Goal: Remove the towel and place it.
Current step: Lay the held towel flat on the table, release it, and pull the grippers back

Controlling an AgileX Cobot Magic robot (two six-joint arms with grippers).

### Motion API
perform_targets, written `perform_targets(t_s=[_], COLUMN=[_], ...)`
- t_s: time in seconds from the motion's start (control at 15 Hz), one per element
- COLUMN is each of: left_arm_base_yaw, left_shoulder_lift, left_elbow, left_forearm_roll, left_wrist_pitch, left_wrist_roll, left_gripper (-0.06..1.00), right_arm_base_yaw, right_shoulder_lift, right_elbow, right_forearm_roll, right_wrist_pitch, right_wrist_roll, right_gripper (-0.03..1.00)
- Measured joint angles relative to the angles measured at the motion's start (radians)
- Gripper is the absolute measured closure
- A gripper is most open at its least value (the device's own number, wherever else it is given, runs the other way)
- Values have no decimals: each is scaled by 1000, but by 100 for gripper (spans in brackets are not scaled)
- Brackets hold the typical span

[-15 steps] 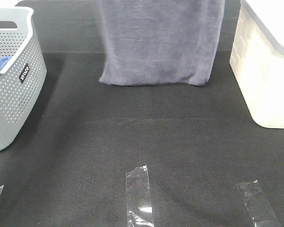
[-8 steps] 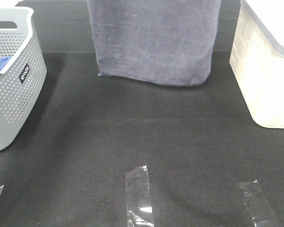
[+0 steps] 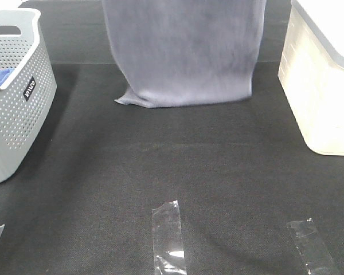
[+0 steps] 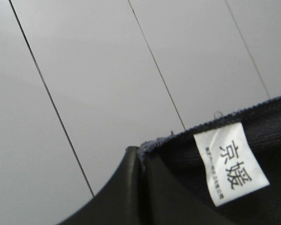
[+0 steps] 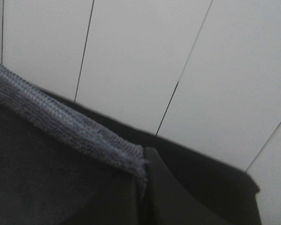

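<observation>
The grey-lavender towel (image 3: 183, 51) hangs from above the top edge of the exterior high view, and its lower hem rests bunched on the black mat. Both grippers are out of that view. In the left wrist view my left gripper (image 4: 139, 161) is shut on a corner of the towel (image 4: 253, 126) beside its white label (image 4: 229, 168). My right gripper (image 5: 143, 176) in the right wrist view pinches the other corner, with the stitched hem of the towel (image 5: 61, 122) running away from the fingers.
A perforated grey basket (image 3: 17, 109) stands at the left with a blue cloth (image 3: 0, 74) inside. At the right stands a white bin (image 3: 321, 86). Strips of clear tape (image 3: 167, 235) lie on the mat near the front edge. Both wrist cameras face a pale panelled surface.
The towel has come down: its lower edge hung straight just above the mat half a second ago and now rests on it, curling out at the left corner.
</observation>
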Motion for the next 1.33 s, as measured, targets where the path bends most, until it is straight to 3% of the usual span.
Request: perform_targets(t_s=[0.33, 0.47, 0.6, 0.8, 1.0, 1.13, 1.2, 1.27, 1.33], left_arm_base_yaw=[-31, -31, -31, -31, -31, -37, -37, -59, -59], left_shoulder_lift=[-63, -69, -69, -70, -79, -133, -133, -219, -219], left_elbow=[0, 0, 0, -1, 36, 184, 184, 339, 339], left_forearm_roll=[-165, -248, -282, -292, -292, -314, -314, -317, -317], left_wrist_pitch=[702, 914, 1083, 1216, 1224, 1230, 1230, 1231, 1231], left_wrist_roll=[-1, -47, -85, -107, -129, -132, -132, -136, -136], left_gripper=[94, 94, 94, 94, 94, 94, 94, 94, 94], right_arm_base_yaw=[2, 2, 2, 2, 1, -4, -4, -7, -7], right_shoulder_lift=[3, 3, 3, 3, 1, -32, -32, -72, -72], right_elbow=[0, 0, 0, 0, 18, 145, 145, 288, 288], right_forearm_roll=[40, 50, 79, 129, 176, 211, 211, 219, 219], right_wrist_pitch=[446, 604, 728, 833, 847, 849, 849, 848, 848], right_wrist_roll=[85, 136, 153, 157, 157, 160, 160, 177, 177], right_gripper=[97, 97, 97, 97, 97, 97, 97, 97, 97])
